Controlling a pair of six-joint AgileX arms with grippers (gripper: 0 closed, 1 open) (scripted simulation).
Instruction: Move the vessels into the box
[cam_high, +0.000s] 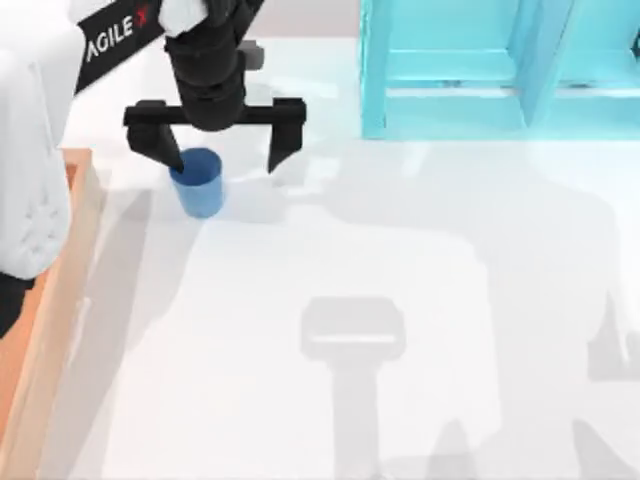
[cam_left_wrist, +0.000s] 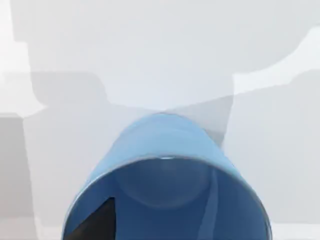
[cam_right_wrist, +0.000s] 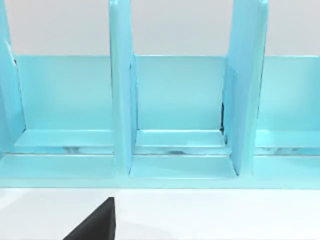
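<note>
While the white table (cam_high: 400, 300) lies bare across the middle, the lettering "AGILE" reads on the left arm up at eleven o'clock. One blue cup (cam_high: 199, 182) stands upright on the table at about ten o'clock, just beside the wooden box (cam_high: 60, 290), whose light rim runs along the nine o'clock edge. The left claw (cam_high: 226, 150) hangs over it, fingers spread wide and released, one finger at the cup's rim, the other off to its side. One cyan shelf frame (cam_high: 480, 70) sits at one o'clock. The right wrist view faces that frame's compartments; whether the right claw is spread or clenched I cannot tell.
</note>
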